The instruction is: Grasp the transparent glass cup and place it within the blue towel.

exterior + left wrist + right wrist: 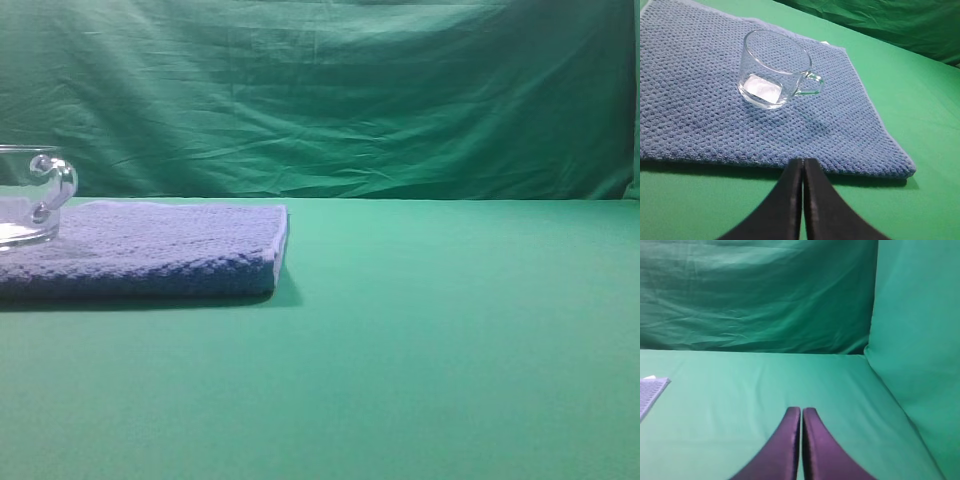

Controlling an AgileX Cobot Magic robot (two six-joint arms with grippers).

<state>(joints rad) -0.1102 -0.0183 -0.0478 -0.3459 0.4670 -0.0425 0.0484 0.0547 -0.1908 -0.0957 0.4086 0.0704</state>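
Glassware, one item: transparent glass cup (774, 70), short and wide, thick base, loop handle. Position: upright on the blue towel (700, 100), ahead of and slightly left of the left end effector (803, 162), handle turned toward the end effector's right. It sits well inside the towel's border, not on an edge, so by the task's wording it appears already delivered; the thick base explains why it stands level on the nubby pile.

Textile, one item: blue towel, folded flat pad on the green table (450, 350). Its near edge lies just ahead of the left end effector's tips. In the exterior high view only the cup's handle side (40, 195) shows, at the left frame margin, resting on the towel (150, 250).

Left end effector: fingers pressed together, holding nothing, clear of both cup and towel and low over the table. Judged a released, backed-off pose.

Right end effector (801, 410): fingers together, empty, facing bare table and the green backdrop (755, 295); a corner of the towel (650, 390) lies far to its left. Judged parked aside because the cup sits on the other arm's side.
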